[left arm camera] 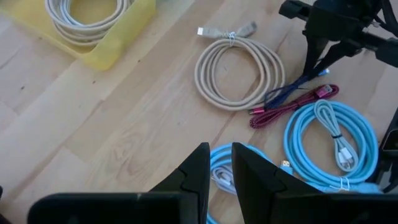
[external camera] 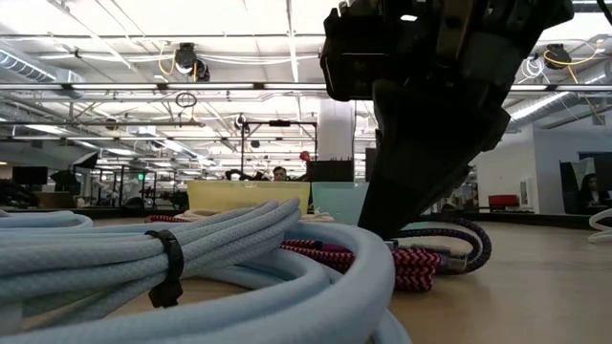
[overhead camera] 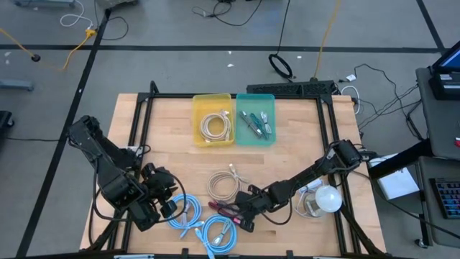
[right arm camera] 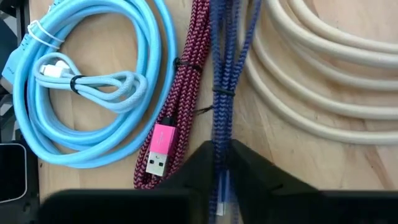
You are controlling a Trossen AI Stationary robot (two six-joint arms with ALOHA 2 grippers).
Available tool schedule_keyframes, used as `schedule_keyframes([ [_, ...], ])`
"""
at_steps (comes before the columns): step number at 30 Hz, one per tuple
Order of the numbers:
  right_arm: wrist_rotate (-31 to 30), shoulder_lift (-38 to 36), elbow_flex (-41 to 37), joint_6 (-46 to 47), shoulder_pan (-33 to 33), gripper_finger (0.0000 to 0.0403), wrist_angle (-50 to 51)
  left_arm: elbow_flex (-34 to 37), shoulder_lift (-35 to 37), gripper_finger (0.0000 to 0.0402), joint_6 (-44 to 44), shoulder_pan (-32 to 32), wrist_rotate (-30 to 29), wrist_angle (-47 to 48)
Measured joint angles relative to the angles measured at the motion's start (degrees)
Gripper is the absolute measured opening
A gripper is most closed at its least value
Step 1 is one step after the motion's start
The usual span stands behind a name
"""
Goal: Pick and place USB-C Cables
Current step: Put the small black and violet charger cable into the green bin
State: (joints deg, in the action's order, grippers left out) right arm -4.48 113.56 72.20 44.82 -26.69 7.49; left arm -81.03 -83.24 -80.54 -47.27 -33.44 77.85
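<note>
A purple braided cable (right arm camera: 225, 68) and a maroon one (right arm camera: 181, 93) lie side by side on the table between a beige coil (overhead camera: 224, 185) and a light blue coil (right arm camera: 87, 93). My right gripper (right arm camera: 222, 174) is low over the table, shut on the purple cable. A second light blue coil (overhead camera: 184, 210) lies under my left gripper (left arm camera: 221, 165), which hovers with a narrow gap between its fingers and holds nothing. Another beige coil (overhead camera: 215, 126) sits in the yellow bin (overhead camera: 213, 98), and short cables lie in the teal bin (overhead camera: 256, 97). My right gripper pinches the purple cable between its two fingers near its plug end (right arm camera: 222, 146). The fingers (external camera: 387, 215) come from above, slanting down from the table's right. The rest of the cable (left arm camera: 289, 94) still lies on the table beside the maroon one.
A cord with a round white bulb (overhead camera: 329, 198) lies under the right arm near the table's right edge. The two bins stand side by side at the far edge. Bare wood shows between the bins and the beige coil.
</note>
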Motion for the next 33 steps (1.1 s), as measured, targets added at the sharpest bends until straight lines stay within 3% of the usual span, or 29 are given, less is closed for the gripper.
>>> schedule_keyframes([
  [6,-3.83,-4.75,-0.07,-0.98,1.13,0.0011,-0.52,0.0,0.0,0.0067,-0.66,0.0,-0.64,-0.19],
  [14,-17.16,-22.45,-0.04,-8.31,5.55,0.0004,-9.4,0.0,0.02,0.0067,-0.73,0.0,-2.16,-1.68],
  [18,-24.12,-32.23,0.03,-16.38,10.14,0.0004,-15.52,0.0,0.04,0.0067,-1.27,0.02,-2.68,-2.15],
  [22,-24.29,-39.53,0.04,-23.12,18.43,0.0003,-16.8,0.0,0.04,0.0067,-1.3,0.04,-2.71,-3.09],
  [24,-17.83,-41.77,0.04,-24.32,24.84,0.0002,-16.75,0.0,0.04,0.0067,-1.36,0.04,-2.7,-3.56],
  [30,28.64,-40.57,0.04,-22.1,48.94,0.0001,-20.79,0.0,0.04,0.0067,-2.97,0.04,-2.7,-4.88],
  [33,41.43,-38.39,0.04,-23.7,57.38,0.0001,-13.09,0.0,0.04,0.0067,-4.5,0.04,-2.7,-4.84],
])
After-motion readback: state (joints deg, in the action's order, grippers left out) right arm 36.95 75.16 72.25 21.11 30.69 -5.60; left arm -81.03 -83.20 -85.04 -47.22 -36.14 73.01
